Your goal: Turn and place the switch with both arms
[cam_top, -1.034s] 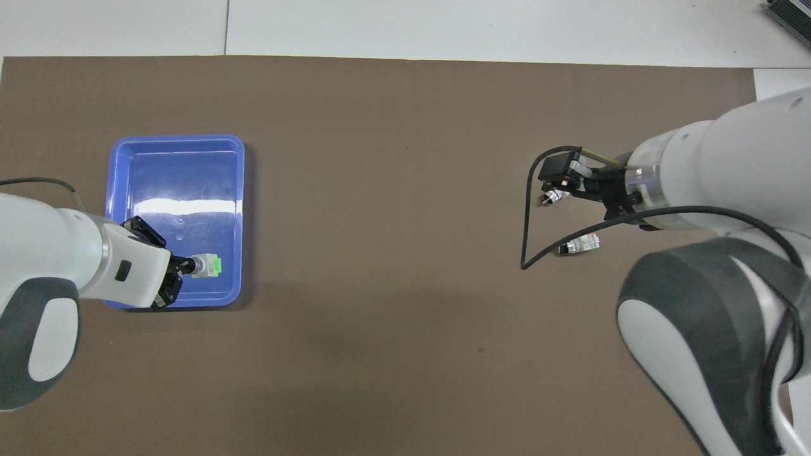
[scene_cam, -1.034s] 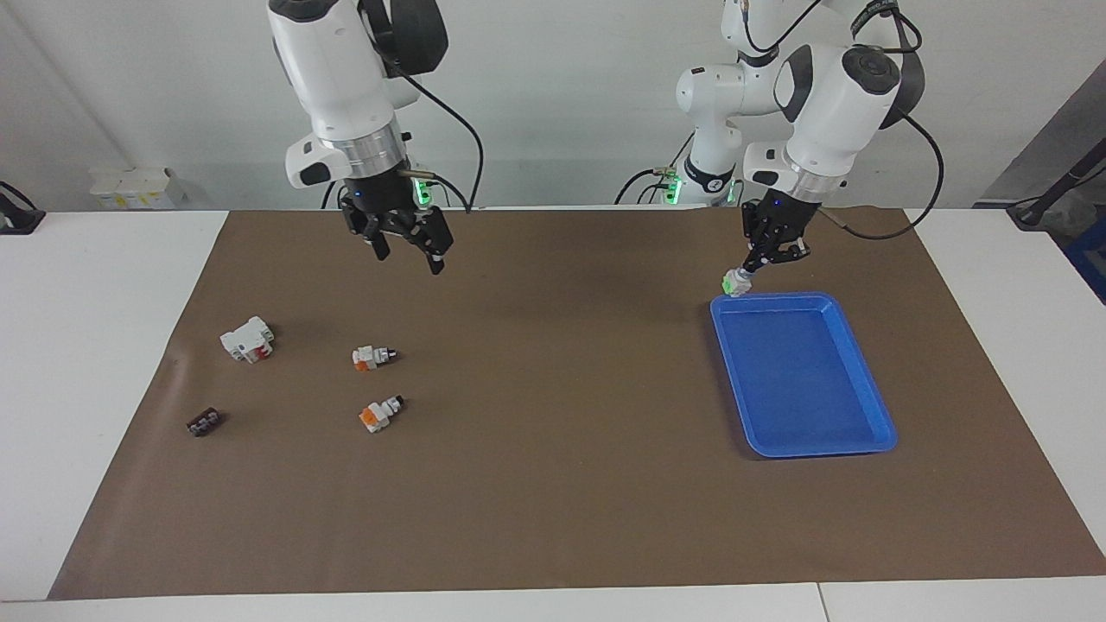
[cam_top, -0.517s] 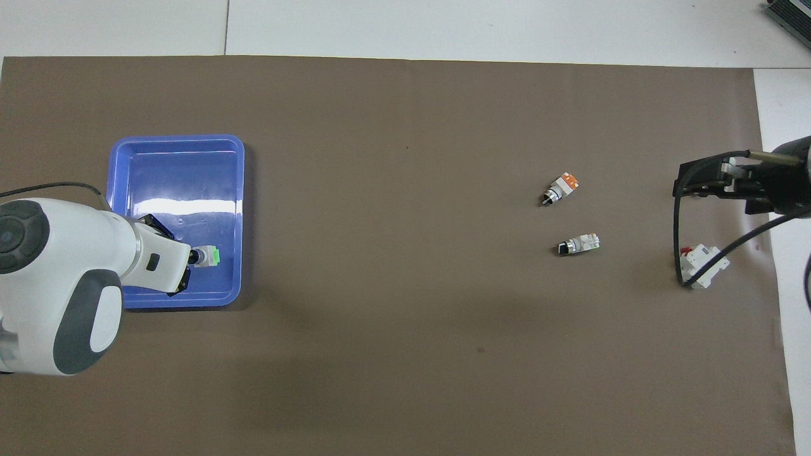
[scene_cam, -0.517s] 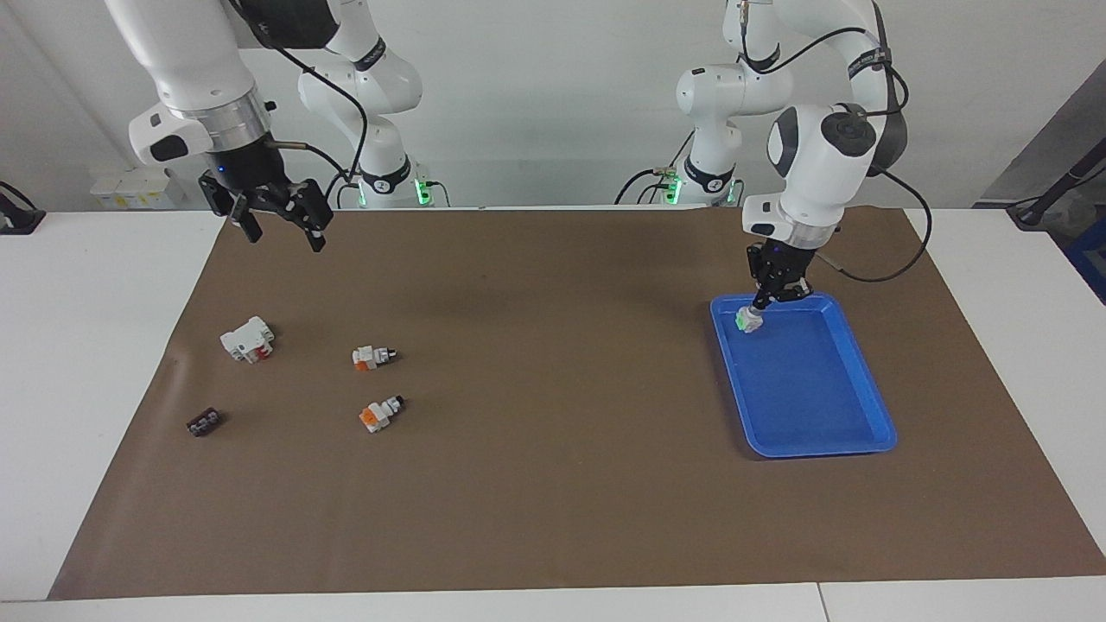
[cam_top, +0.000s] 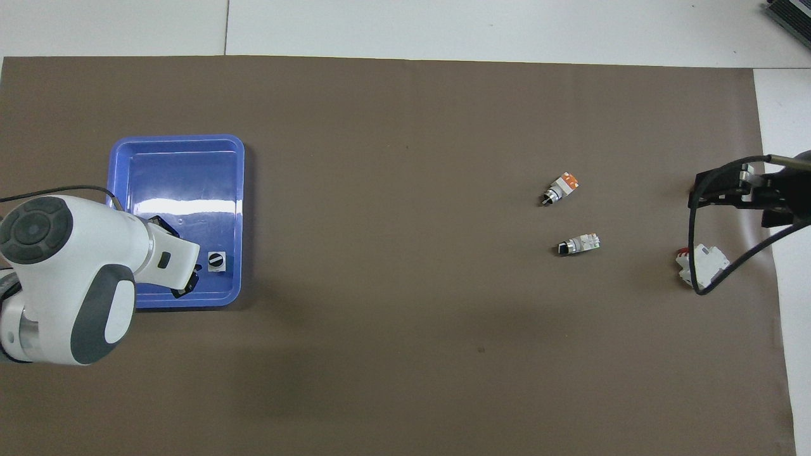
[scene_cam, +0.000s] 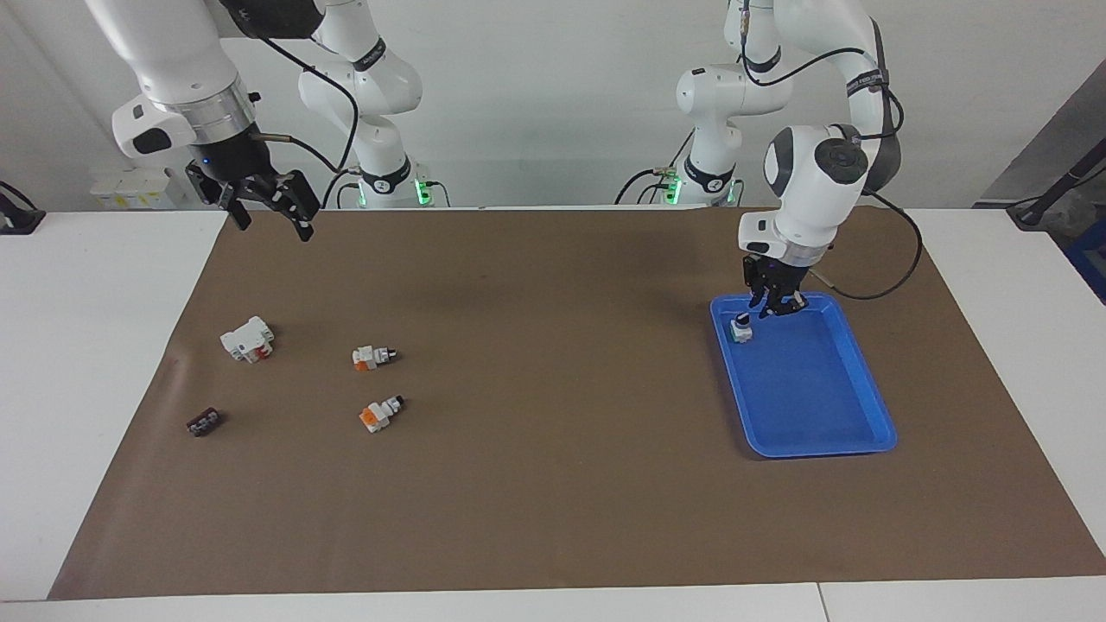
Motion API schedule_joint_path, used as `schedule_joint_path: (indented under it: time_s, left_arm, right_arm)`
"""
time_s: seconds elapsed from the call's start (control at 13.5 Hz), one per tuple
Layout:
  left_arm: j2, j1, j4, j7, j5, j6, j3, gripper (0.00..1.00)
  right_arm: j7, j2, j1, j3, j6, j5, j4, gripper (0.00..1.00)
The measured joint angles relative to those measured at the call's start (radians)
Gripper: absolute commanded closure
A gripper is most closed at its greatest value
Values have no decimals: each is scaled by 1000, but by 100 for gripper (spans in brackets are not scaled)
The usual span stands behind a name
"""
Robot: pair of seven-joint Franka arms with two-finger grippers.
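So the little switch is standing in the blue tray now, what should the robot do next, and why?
Probably lift the left gripper straight up. The switch stands in the blue tray, black end up, and that gripper hangs close beside it. The right gripper waits, open.

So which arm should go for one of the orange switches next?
Right, probably: its claw hangs open at their end of the table, while the left claw sits over the tray beside the switch.

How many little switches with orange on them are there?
2. One orange switch lies on the brown mat toward the right arm's end of the table. The other orange switch lies beside it, farther from the robots. None seem hidden.
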Motion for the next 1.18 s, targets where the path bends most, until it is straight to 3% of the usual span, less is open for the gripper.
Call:
schedule_joint_path:
  time_s: [0.22,0.67,0.89,1.03,1.18]
  left_arm:
    - [-6,-1,7,-48,0,1,-1,1]
    - [-59,0,14,-407,1,-20,3,0]
    - [-121,-1,27,-644,1,-121,31,0]
    - [-143,-5,92,-770,1,-186,50,0]
    - [-131,-17,222,-809,1,-285,81,0]
  right_arm:
    - [0,0,2,10,-45,-1,27,1]
    - [-15,0,31,19,-45,-29,29,1]
    - [-15,0,31,18,-46,-30,29,1]
    - [-16,0,31,18,-47,-31,29,1]
    - [-18,0,29,16,-51,-31,29,1]
